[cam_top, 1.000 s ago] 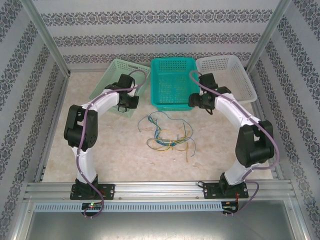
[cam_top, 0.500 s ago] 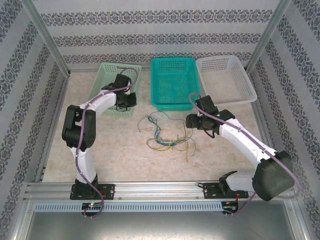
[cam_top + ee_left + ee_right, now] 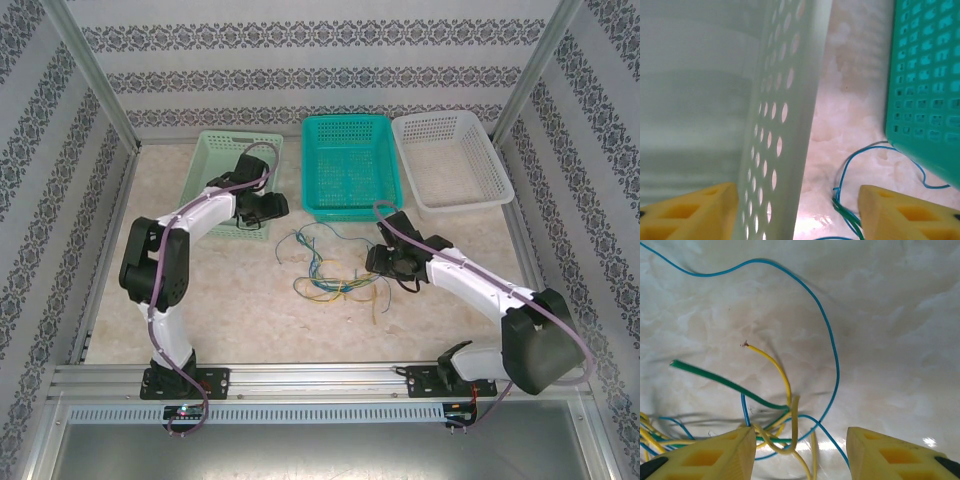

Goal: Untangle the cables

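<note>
Position of cables [image 3: 335,272]: a loose knot of yellow, blue and green wires on the counter [image 3: 250,320], centre of the top view, just below the teal basket [image 3: 345,125].
State of right tool [image 3: 383,262]: at the right edge of the knot, jaws apart, nothing clamped. In the wrist view a yellow loop [image 3: 790,440] lies between the fingers [image 3: 715,457], with blue and green strands crossing it.
State of left tool [image 3: 275,208]: jaws apart and empty, upper left of centre. In the wrist view its fingers [image 3: 695,210] stand either side of the right wall of the green basket [image 3: 215,150]. A blue strand [image 3: 855,160] lies by the right finger.
Risk, multiple pick: several strands cross between the right jaws. Closing here would likely clamp more than one and lift the whole knot.
Risk, tightening: pulling one strand while the rest is unrestrained may draw the loops tighter.
Risk, basket snag: with the wall between the left jaws, closing would grip the basket and a sideways move would shove it.
Risk, slip: the wires are thin and may slide out from between the pads.
Risk, collision: the knot is small, and both tools working on it could strike each other.
</note>
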`<state>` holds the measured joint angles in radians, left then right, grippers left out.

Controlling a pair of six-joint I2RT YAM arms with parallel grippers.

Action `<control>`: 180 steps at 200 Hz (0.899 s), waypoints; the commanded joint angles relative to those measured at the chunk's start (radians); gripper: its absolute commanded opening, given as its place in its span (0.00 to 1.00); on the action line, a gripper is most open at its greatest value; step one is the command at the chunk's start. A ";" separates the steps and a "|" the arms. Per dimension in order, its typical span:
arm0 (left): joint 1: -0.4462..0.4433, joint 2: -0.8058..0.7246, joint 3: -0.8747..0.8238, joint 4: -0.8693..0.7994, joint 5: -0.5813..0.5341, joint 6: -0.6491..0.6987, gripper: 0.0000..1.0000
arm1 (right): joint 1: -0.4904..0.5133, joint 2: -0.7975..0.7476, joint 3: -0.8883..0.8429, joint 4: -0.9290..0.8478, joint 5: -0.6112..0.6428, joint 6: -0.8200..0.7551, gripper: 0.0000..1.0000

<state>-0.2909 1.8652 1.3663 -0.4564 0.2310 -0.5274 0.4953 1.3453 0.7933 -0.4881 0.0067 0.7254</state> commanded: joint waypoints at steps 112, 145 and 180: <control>-0.049 -0.250 -0.122 0.107 -0.060 0.187 0.88 | 0.081 -0.086 0.093 0.017 0.058 -0.068 0.00; -0.066 -0.321 -0.152 0.215 0.033 0.224 0.88 | 0.089 -0.147 0.186 -0.020 -0.020 -0.187 0.00; -0.110 -0.361 -0.167 0.355 0.288 0.289 0.87 | 0.120 -0.131 0.258 -0.064 -0.057 -0.277 0.00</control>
<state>-0.3546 1.5383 1.2095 -0.2539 0.3214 -0.3187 0.5880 1.2106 1.0153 -0.5018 -0.0189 0.5446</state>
